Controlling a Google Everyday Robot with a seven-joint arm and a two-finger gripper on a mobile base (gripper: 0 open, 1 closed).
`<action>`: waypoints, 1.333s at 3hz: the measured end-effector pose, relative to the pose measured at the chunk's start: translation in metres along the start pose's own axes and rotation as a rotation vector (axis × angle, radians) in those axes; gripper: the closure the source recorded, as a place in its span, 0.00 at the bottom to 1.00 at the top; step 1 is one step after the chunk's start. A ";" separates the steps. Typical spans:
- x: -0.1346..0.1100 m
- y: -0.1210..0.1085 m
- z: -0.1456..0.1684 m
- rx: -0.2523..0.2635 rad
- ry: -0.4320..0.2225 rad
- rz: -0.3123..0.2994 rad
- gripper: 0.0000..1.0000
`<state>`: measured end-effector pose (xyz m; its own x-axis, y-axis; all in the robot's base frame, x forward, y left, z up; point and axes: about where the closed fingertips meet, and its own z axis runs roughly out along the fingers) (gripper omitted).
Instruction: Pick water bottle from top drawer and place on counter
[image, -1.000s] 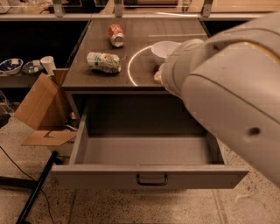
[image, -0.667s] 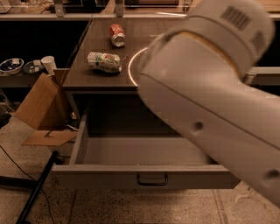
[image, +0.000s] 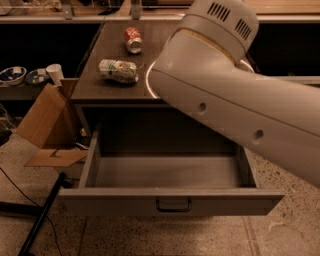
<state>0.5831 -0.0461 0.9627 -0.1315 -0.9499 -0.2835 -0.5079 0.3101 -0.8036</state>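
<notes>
The top drawer (image: 170, 202) is pulled open below the counter (image: 107, 50). Its black handle (image: 173, 205) is at the front centre. The part of the drawer floor that shows is bare. The water bottle is not in view. My large white arm (image: 225, 90) crosses the upper right of the view and covers the right half of the counter and the drawer's back right corner. My gripper is out of view, somewhere beyond the arm's bulk. A short arc of the thin white circle line (image: 148, 82) shows beside the arm.
A red soda can (image: 133, 39) and a white-and-green packet (image: 118, 70) lie on the counter's left half. An open cardboard box (image: 42, 120) leans left of the cabinet. Bowls (image: 12, 75) and a cup (image: 54, 72) sit on a low shelf at left. A black pole (image: 40, 220) lies on the floor.
My arm has swung up and to the left, uncovering the drawer's front right corner. It now hides the white bowl that showed inside the circle line a second ago.
</notes>
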 end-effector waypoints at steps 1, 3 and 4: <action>0.024 -0.014 0.017 0.002 0.026 -0.057 1.00; 0.052 -0.022 0.058 -0.005 -0.002 -0.167 1.00; 0.061 -0.020 0.081 -0.012 -0.039 -0.224 1.00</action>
<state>0.6536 -0.1070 0.9190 0.0188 -0.9927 -0.1189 -0.5309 0.0909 -0.8426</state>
